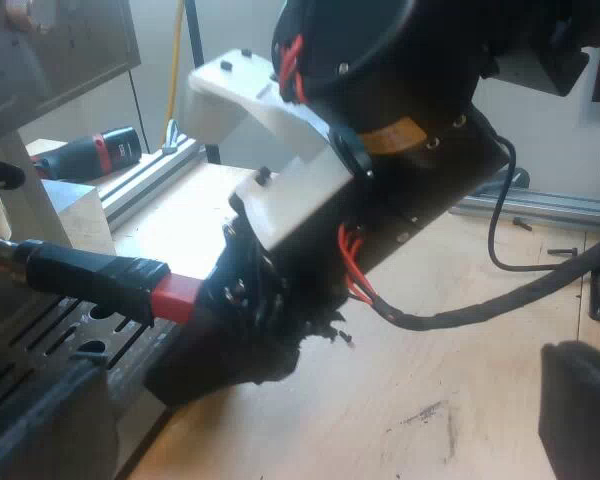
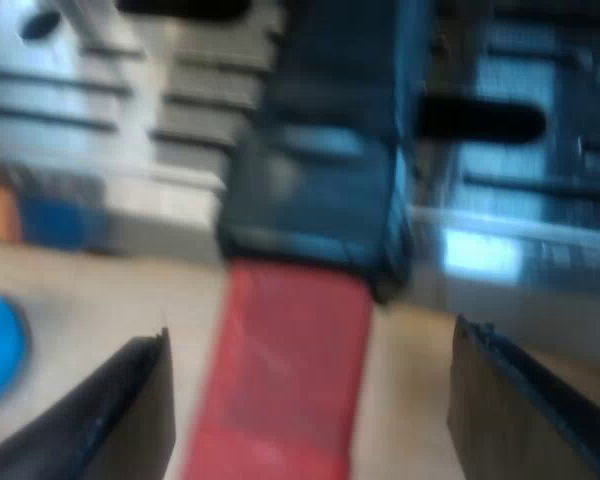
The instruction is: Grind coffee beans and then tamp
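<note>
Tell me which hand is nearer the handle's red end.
Right. Right hand: open fingers either side of the red end. Left hand: back from it, over the table.

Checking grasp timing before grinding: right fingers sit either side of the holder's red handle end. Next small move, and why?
Probably close the right gripper on the red end. Its fingers stand open on both sides of it with gaps, so nothing is gripped yet, and the dark handle juts from the espresso machine over its drip tray.
</note>
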